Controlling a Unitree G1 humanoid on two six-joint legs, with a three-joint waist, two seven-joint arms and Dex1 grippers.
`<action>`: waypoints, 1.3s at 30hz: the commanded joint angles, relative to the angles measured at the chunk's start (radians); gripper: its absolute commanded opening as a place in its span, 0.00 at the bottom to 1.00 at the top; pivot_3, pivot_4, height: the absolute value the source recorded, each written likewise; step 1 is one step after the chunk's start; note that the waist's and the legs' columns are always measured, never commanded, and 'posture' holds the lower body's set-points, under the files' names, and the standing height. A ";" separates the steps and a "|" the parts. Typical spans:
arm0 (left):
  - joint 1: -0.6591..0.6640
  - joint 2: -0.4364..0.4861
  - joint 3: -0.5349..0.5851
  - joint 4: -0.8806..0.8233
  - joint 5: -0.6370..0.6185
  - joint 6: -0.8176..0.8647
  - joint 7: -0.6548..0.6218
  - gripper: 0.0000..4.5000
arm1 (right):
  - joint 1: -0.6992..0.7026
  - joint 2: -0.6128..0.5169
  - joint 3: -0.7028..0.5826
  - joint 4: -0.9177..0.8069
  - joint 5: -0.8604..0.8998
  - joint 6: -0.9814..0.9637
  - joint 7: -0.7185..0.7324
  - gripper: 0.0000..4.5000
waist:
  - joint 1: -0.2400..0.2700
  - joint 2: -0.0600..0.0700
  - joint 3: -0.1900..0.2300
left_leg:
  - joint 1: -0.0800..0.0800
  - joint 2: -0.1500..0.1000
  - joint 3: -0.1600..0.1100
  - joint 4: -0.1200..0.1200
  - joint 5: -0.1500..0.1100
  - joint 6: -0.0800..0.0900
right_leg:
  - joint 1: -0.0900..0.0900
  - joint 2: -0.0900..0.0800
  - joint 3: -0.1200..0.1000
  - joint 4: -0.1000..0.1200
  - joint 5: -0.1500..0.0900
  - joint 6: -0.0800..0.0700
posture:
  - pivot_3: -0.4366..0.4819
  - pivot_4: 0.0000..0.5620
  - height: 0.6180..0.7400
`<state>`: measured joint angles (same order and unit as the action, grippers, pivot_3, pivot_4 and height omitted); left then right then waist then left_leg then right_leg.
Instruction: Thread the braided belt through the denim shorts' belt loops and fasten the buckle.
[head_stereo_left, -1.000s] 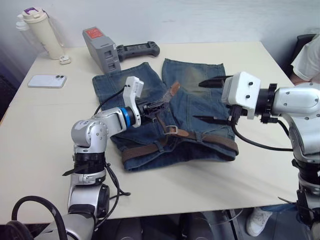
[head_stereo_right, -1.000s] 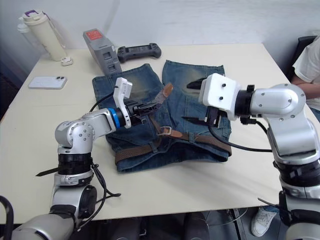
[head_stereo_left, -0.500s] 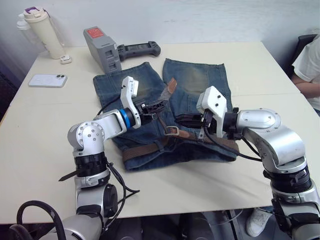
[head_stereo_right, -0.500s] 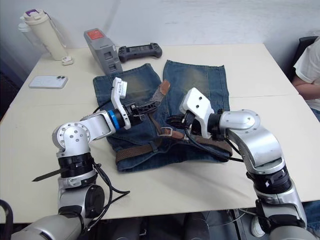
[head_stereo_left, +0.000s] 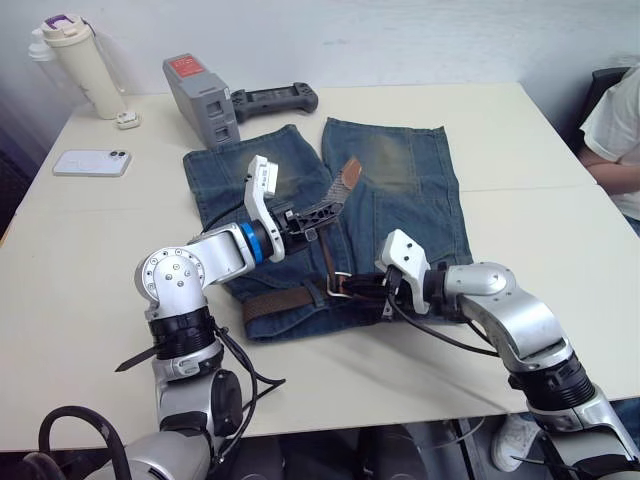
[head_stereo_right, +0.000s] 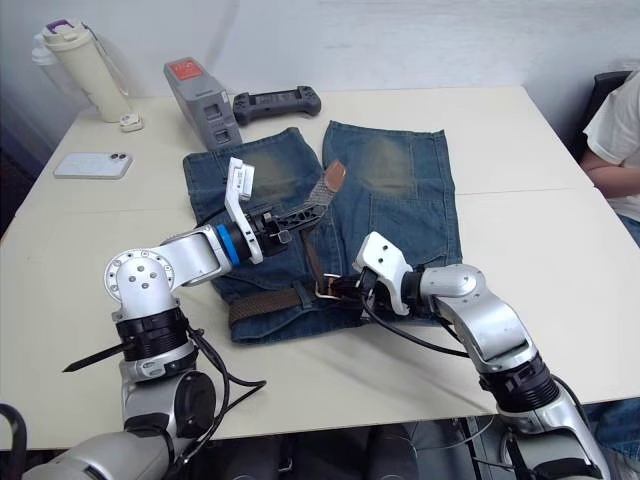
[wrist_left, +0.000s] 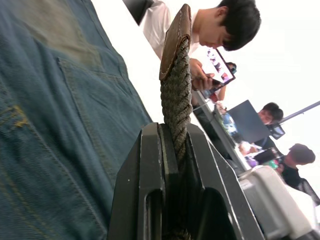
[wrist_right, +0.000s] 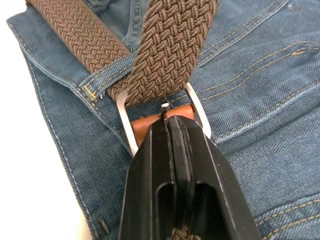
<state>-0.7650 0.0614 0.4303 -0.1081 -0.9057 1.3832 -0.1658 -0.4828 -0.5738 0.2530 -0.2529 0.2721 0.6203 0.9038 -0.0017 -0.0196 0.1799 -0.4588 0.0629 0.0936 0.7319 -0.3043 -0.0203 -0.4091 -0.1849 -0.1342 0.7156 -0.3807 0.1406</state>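
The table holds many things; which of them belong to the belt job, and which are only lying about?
For the job:
- braided belt
- buckle, gripped by the right pincer
- denim shorts
- left pincer, holding the belt's free end

Lying about:
- bottle
- phone
- grey battery pack
- black controller
- small white item

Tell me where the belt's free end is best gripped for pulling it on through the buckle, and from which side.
Grip the braided belt on its woven stretch just below the dark leather tip, flat across its width, where the left gripper is shut on it now. Come from the robot's left, since the tail rises clear of the denim shorts there, while the right gripper pinches the buckle.
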 joint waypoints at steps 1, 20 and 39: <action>-0.032 -0.013 0.077 -0.026 -0.105 0.028 0.038 0.00 | 0.039 -0.018 0.058 0.011 -0.040 -0.031 0.020 0.02 | 0.000 0.000 0.000 | 0.000 0.000 0.000 0.000 0.000 0.000 | 0.000 0.000 0.000 0.000 0.000 0.000 | 0.48 0.27 0.38; 0.137 -0.042 0.260 -0.023 -0.635 -0.081 0.432 0.00 | -0.056 -0.010 0.053 0.064 -0.074 -0.099 0.069 0.02 | 0.000 -0.001 0.000 | 0.001 0.000 -0.001 0.001 0.000 -0.001 | 0.001 0.000 0.001 -0.001 0.000 0.000 | 0.48 0.27 0.38; 0.329 0.183 -0.043 -0.081 -0.909 -0.407 0.451 0.00 | -0.128 0.035 0.054 0.057 -0.046 -0.085 0.102 0.02 | 0.002 -0.001 0.000 | 0.000 0.000 -0.001 0.001 0.000 -0.001 | 0.001 0.000 0.000 -0.001 0.000 0.000 | 0.48 0.27 0.38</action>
<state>-0.4329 0.2255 0.3946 -0.1515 -1.7891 0.9990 0.3104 -0.6141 -0.5479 0.3069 -0.1831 0.2091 0.5408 0.9990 0.0005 -0.0210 0.1797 -0.4589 0.0628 0.0927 0.7332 -0.3048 -0.0208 -0.4087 -0.1849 -0.1337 0.7145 -0.3806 0.1405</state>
